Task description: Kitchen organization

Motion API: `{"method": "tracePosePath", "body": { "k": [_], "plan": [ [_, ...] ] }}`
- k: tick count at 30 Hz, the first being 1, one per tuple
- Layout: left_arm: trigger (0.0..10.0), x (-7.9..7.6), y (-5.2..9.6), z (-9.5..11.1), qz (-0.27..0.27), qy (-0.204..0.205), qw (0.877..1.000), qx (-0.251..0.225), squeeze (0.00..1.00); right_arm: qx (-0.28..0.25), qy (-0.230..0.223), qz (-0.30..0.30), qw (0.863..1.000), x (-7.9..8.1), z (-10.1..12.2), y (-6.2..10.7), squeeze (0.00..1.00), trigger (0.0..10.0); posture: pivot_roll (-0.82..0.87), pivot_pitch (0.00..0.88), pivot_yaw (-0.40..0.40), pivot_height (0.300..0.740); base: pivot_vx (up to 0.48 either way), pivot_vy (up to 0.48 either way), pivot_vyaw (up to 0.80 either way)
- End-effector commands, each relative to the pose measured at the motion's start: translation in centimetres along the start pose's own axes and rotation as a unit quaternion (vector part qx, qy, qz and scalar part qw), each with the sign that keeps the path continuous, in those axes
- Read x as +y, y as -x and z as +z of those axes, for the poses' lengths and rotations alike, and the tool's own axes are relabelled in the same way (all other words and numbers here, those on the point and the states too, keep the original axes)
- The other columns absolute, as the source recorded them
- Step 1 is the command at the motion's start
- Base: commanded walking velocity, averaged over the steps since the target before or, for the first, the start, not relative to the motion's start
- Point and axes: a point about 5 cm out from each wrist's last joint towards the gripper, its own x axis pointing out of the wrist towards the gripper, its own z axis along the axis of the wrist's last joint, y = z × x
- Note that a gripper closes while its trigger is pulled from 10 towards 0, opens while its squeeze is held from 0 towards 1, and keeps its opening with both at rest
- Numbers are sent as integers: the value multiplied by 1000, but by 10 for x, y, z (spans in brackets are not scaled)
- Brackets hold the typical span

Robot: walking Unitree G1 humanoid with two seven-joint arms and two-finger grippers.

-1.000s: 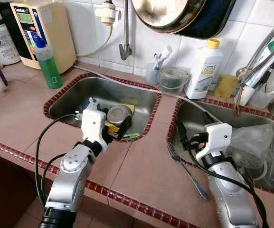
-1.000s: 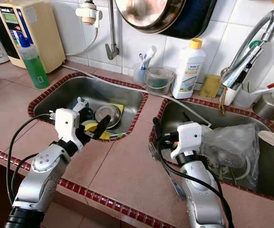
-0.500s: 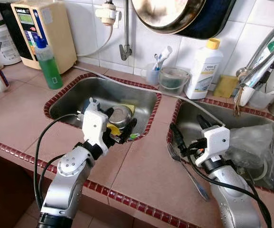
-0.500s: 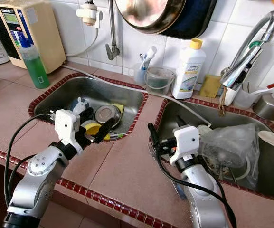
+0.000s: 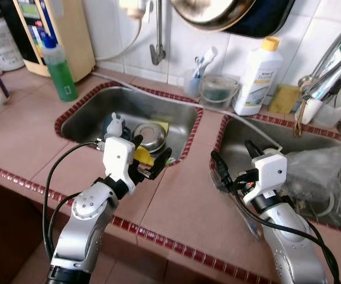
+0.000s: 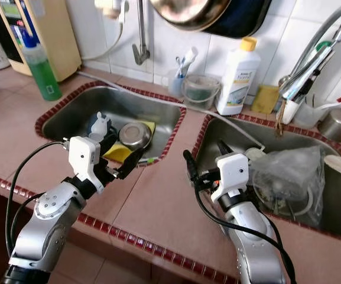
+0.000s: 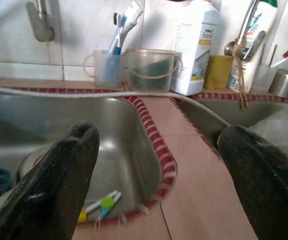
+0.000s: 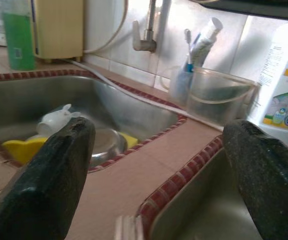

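Note:
The left sink [image 5: 87,121] holds a steel bowl [image 5: 150,135], a yellow sponge [image 5: 142,155] and a small white bottle [image 5: 116,125]. My left gripper [image 5: 152,155] hovers over that sink's near right rim, open, with nothing between its fingers. In the left wrist view, toothbrushes [image 7: 101,204] lie at the sink's bottom. My right gripper [image 5: 234,158] is open over the left rim of the right sink [image 5: 241,133], also empty. A fork [image 8: 125,229] lies on the tiled counter [image 5: 182,207] just below it. A crumpled clear plastic bag [image 5: 318,177] lies in the right sink.
Along the back wall stand a green bottle [image 5: 58,71], a beige water filter [image 5: 67,29], a toothbrush cup [image 5: 192,86], a clear tub [image 5: 217,93] and a white detergent bottle [image 5: 257,77]. A faucet [image 5: 330,65] leans over the right sink. A pan [image 5: 217,12] hangs above.
The camera has dipped a little. My left gripper has drawn back from the bowl to the sink's near rim and spread its fingers. My right gripper has shifted slightly.

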Motion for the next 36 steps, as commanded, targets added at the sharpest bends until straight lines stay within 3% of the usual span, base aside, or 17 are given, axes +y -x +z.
{"method": "tracePosePath", "body": {
  "k": [1, 6, 18, 36],
  "plan": [
    [10000, -1, -1, 5, -3, -2, 1000, -7, 0, -9, 3, 1, 1000, 0, 5, -1, 0, 10000, -50, 7, -25, 740, -326, 0, 0],
    [10000, 0, -1, 6, -3, -2, 1000, -10, 0, -9, 3, 2, 1000, 0, 6, -2, 0, 10000, -50, 8, -25, 740, -305, 0, 0],
    [10000, -5, -5, 9, -22, -25, 999, -23, 0, -3, 6, 1, 1000, -2, 3, 0, 0, 10000, -57, 18, -20, 740, 0, 0, 0],
    [10000, -25, -11, 6, -85, -50, 995, -14, 0, 33, 34, -16, 999, -36, -2, 9, 0, 10000, -72, 43, -14, 740, 0, 0, 0]
  ]
}}
